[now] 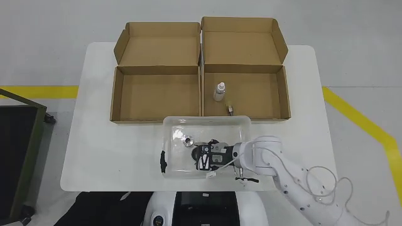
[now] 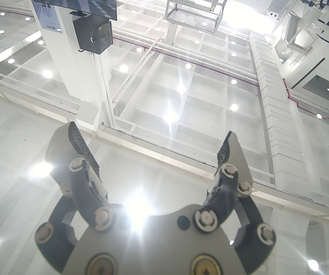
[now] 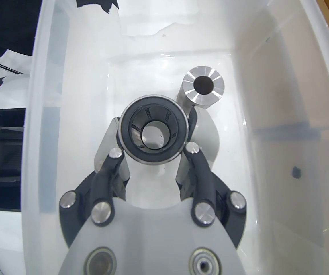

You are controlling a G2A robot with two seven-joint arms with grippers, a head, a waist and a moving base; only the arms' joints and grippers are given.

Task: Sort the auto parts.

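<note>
right tool (image 3: pixel 154 123): holds ring (image 3: pixel 153 155), probably a bearing, in bin (image 1: pixel 206 120) lower centre | left tool (image 2: pixel 151 130): wide

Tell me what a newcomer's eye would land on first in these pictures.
The right tool grips a black-and-steel bearing inside the clear plastic bin, with a silver bored cylinder standing just beside it. Beyond the bin sit two open cardboard boxes; the one on the right arm's side holds a small white bottle.

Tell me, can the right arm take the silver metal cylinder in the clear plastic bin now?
Probably not yet: the right gripper has its fingers shut on the black-ringed metal sleeve beside the silver metal cylinder.
</note>
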